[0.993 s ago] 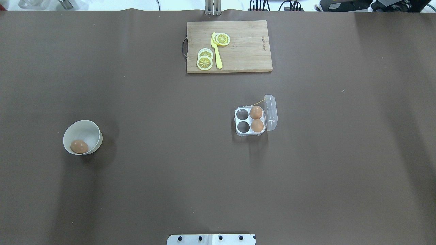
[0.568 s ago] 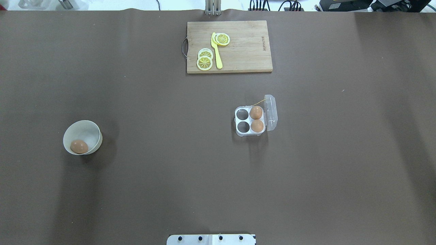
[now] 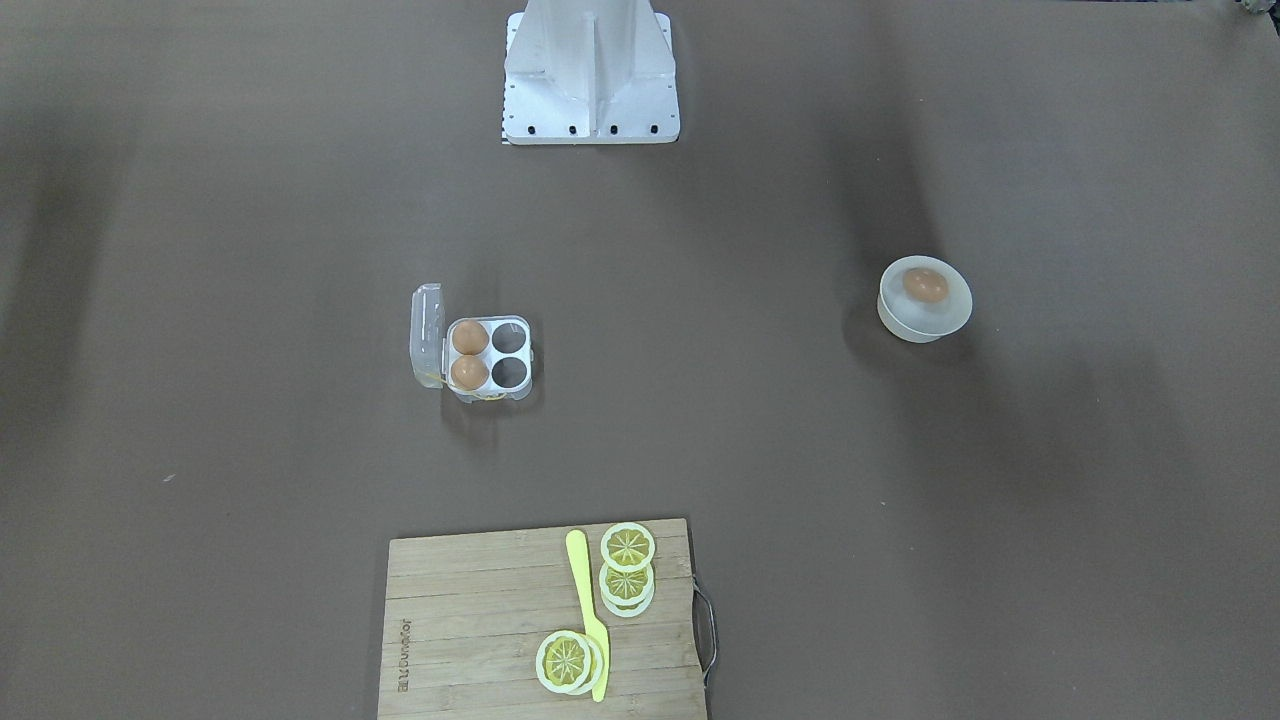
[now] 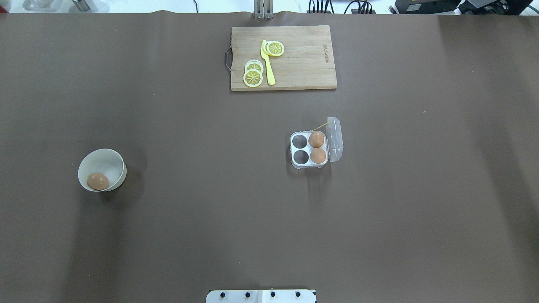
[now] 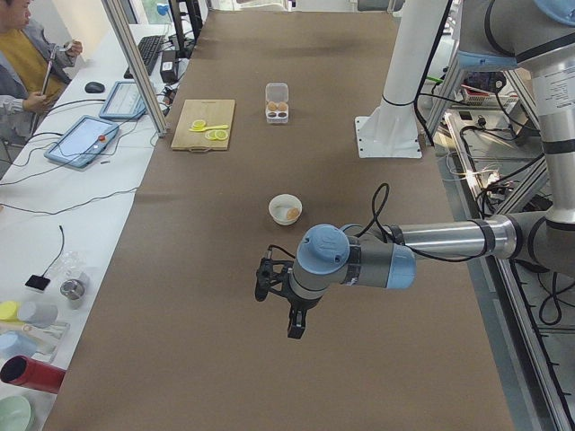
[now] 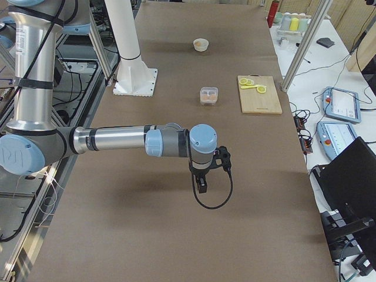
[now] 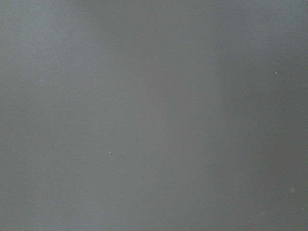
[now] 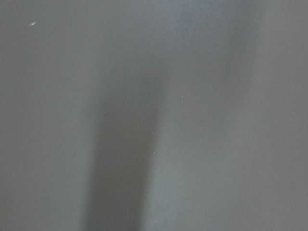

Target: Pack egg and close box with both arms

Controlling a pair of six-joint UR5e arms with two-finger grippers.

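Note:
One orange-brown egg (image 4: 97, 181) lies in a round white bowl (image 4: 107, 162) at the table's left; it also shows in the front-facing view (image 3: 925, 284). The clear egg box (image 4: 308, 148) stands right of centre with its lid (image 4: 335, 139) open on the right. Two more eggs (image 4: 316, 139) fill its right cups; the two left cups are empty. My left gripper (image 5: 295, 325) hangs over bare table, short of the bowl (image 5: 286, 208). My right gripper (image 6: 201, 187) hangs over bare table, well short of the box (image 6: 208, 95). I cannot tell if either is open or shut.
A wooden cutting board (image 4: 303, 59) with lemon slices (image 4: 253, 78) and a yellow knife (image 4: 268, 67) lies at the far edge. The white pedestal (image 3: 590, 70) stands at the robot's side. Both wrist views show only blurred brown table.

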